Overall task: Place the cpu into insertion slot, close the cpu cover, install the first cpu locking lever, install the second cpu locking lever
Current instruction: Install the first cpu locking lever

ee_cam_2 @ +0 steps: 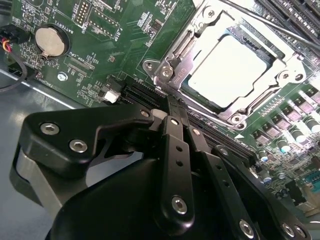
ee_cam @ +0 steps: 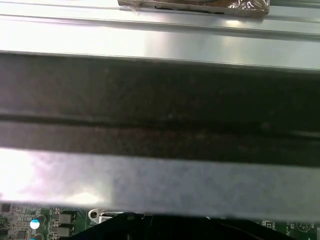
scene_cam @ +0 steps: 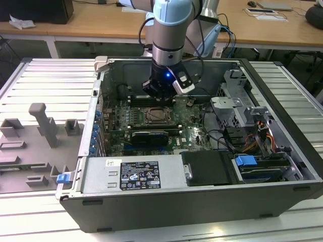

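You're looking at the cpu (ee_cam_2: 227, 70) already sitting in the slot (ee_cam_2: 186, 42), mid-board, cover (ee_cam_2: 260, 97) lying flat around it. Chip is light, stiff and fragile, so you'd be gripping by the edges only. Gripper (ee_cam_2: 169, 102) is hovering just beside the socket corner, fingers (ee_cam_2: 172, 130) pinched together, carrying nothing.
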